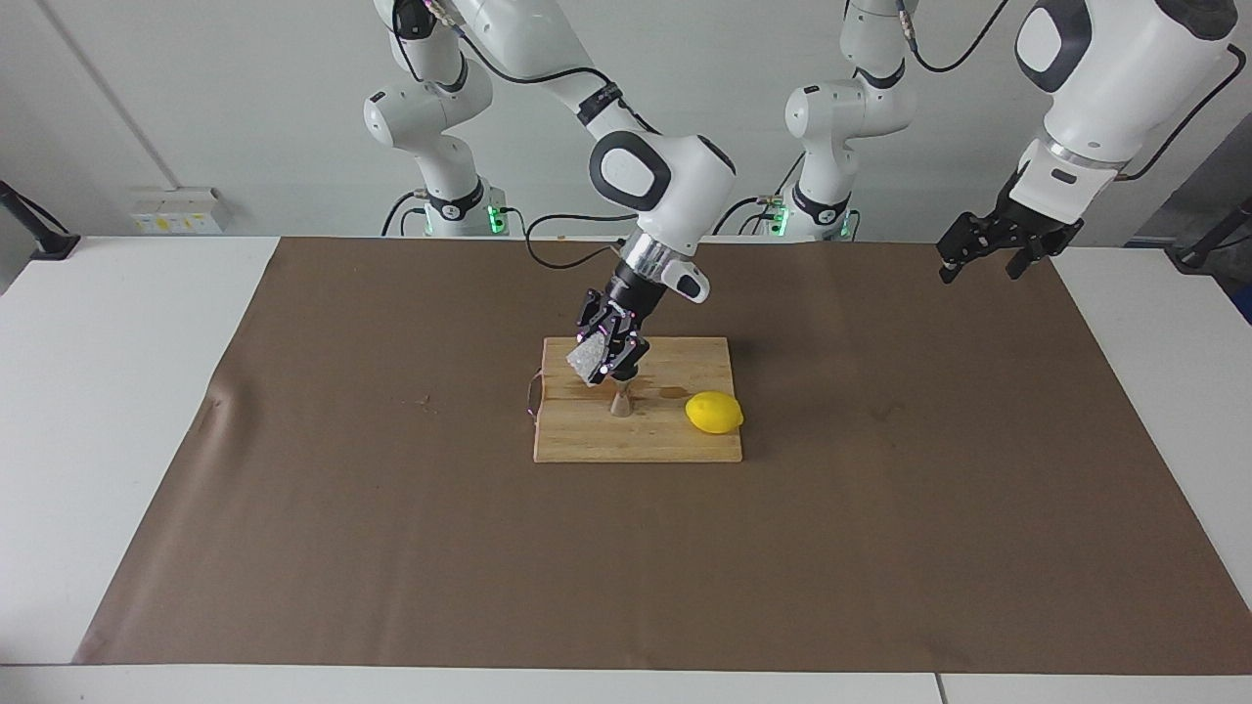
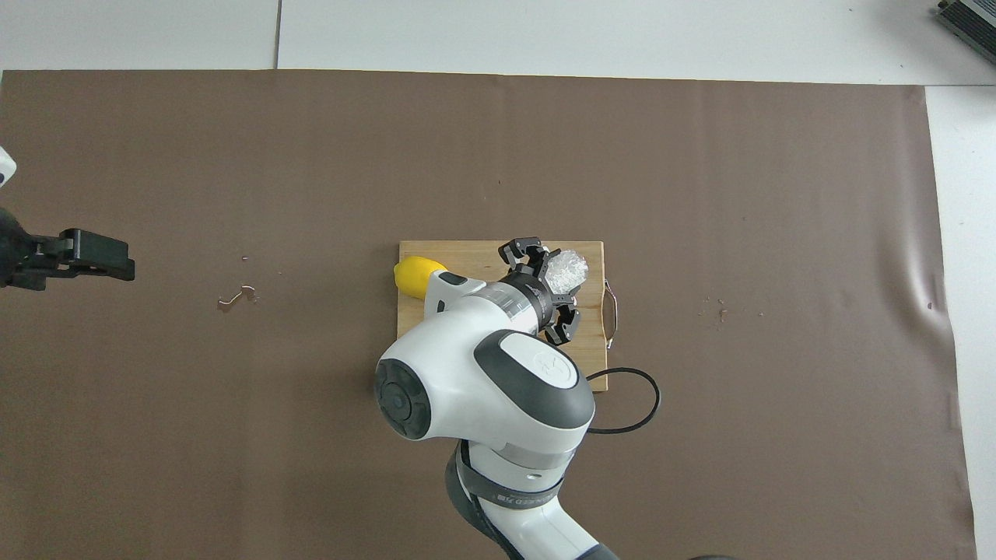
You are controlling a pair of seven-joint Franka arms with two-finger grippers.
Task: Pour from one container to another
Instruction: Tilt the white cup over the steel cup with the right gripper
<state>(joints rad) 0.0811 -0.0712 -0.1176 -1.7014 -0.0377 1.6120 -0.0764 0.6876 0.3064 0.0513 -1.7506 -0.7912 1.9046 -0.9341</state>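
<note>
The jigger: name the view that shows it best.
The facing view: the jigger stands upright on the cutting board under the cup held by the right gripper. In the overhead view, the right arm hides it.

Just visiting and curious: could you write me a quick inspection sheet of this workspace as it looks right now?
Surface: brown mat on a white table; wooden board mid-mat.
Job's things: faceted cup tilted in the air over the board; steel jigger upright on the board.
Clutter: lemon on the board; small specks on the mat.
Grippers: right end effector shut on the cup; left end effector open, waiting above the mat's edge.
Cables: black cable looped in the air from the right arm.
Surroundings: wall socket.
</note>
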